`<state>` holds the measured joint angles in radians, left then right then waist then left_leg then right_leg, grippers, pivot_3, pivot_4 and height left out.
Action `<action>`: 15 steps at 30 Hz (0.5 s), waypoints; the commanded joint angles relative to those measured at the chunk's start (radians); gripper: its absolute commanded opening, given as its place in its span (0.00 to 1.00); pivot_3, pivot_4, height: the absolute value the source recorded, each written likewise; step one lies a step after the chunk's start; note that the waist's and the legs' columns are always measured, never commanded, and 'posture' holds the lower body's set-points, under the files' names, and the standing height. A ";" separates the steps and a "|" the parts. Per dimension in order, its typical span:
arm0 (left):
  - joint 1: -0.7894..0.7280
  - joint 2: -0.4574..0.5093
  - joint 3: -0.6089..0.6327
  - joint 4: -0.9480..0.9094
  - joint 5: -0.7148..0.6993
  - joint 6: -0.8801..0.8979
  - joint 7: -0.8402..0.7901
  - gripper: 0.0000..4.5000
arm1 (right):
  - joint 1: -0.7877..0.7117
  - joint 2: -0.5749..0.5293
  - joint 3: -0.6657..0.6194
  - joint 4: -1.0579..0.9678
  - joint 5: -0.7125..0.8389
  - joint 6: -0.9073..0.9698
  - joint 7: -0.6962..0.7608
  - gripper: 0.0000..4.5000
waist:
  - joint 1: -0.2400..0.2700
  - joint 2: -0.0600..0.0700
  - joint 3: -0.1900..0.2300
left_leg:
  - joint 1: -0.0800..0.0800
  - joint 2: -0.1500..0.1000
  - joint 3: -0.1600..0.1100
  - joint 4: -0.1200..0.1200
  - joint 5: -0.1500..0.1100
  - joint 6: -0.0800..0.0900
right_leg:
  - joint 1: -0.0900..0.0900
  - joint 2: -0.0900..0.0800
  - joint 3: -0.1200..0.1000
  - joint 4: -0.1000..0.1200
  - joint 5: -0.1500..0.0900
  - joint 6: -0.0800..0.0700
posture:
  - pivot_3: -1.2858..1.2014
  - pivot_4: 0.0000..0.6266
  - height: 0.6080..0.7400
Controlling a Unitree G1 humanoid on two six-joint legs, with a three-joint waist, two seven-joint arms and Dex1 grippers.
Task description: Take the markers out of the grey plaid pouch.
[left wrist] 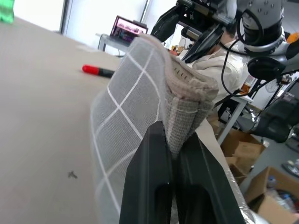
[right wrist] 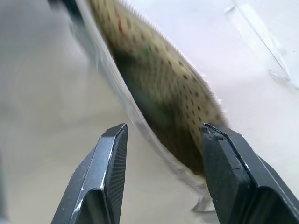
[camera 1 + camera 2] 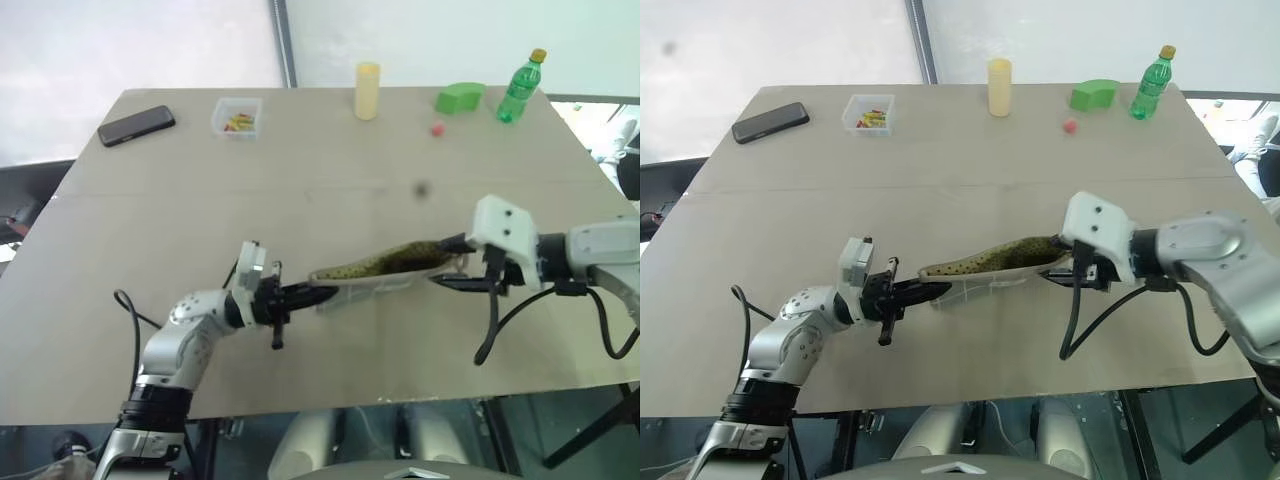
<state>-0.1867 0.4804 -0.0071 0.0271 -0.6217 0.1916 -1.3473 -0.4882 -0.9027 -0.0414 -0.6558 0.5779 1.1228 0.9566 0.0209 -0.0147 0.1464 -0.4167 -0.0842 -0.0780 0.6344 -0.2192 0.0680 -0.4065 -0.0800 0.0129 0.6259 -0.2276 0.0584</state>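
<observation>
Inside the grey plaid pouch (image 3: 385, 268), markers (mostly hidden) barely show.

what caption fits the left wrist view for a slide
Left gripper shut on the end of the grey plaid pouch, a red-capped marker lying on the table behind it.

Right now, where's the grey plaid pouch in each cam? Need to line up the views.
Left eye: grey plaid pouch mid-table, strung between the left gripper and right gripper, olive lining up.
Right eye: same spot, between the arms.
Left wrist: grid fabric bunched in the shut fingers.
Right wrist: open mouth, lining showing, beyond the open fingers.
Shared landmark: the left gripper clamping the pouch's end.
</observation>
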 commanded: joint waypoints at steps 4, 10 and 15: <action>-0.059 -0.022 0.027 0.023 0.010 -0.101 -0.030 0.00 | -0.047 0.084 -0.100 -0.042 0.135 0.159 -0.143 0.55 | -0.003 0.000 0.000 | 0.000 0.000 0.000 0.000 -0.001 -0.001 | 0.000 0.000 0.000 0.000 0.000 0.000 | 0.52 0.24 1.00; -0.085 0.004 0.023 0.048 -0.004 -0.044 -0.060 0.00 | -0.132 0.232 -0.181 -0.040 0.282 0.246 -0.259 0.55 | -0.007 0.000 0.000 | 0.000 0.000 0.000 0.000 0.000 0.001 | -0.001 0.001 0.000 0.001 0.000 0.000 | 0.52 0.24 1.00; -0.083 0.004 0.026 0.044 -0.015 -0.007 -0.064 0.00 | -0.163 0.284 -0.182 -0.040 0.325 0.278 -0.361 0.26 | -0.004 0.000 0.000 | 0.000 0.000 0.000 -0.001 0.000 0.001 | -0.001 0.001 0.000 0.001 0.000 0.000 | 0.52 0.24 1.00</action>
<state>-0.2698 0.4821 -0.0001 0.0891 -0.6113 0.1746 -1.4022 -0.6488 -0.6058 -0.2142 -0.6713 0.8989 1.3997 0.6270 0.0164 -0.0147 0.1464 -0.4168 -0.0845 -0.0781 0.6340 -0.2188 0.0686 -0.4073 -0.0795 0.0125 0.6267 -0.2274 0.0586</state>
